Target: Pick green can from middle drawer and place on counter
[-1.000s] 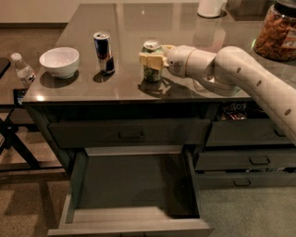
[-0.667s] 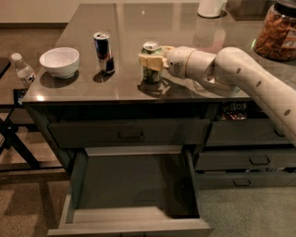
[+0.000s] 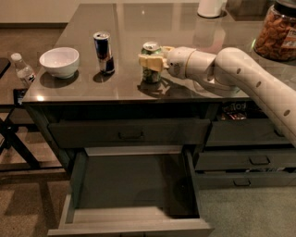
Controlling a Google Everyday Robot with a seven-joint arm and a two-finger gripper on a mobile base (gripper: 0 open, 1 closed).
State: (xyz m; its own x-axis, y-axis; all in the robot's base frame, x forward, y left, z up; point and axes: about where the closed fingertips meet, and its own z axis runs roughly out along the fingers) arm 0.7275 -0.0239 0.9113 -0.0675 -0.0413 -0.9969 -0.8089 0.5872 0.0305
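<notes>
The green can (image 3: 151, 65), with its silver top, stands upright on the counter (image 3: 138, 23) near the front edge. My gripper (image 3: 155, 58) reaches in from the right on a white arm, and its yellowish fingers (image 3: 149, 61) are opening around the can's upper body. The middle drawer (image 3: 129, 226) is pulled wide open below the counter, and its grey floor holds nothing.
A tall blue-and-silver can (image 3: 104, 52) and a white bowl (image 3: 59, 61) stand on the counter to the left of the green can. A snack jar (image 3: 277, 30) and a white object (image 3: 212, 7) are at the back right. A water bottle (image 3: 22, 69) stands on a side table at the left.
</notes>
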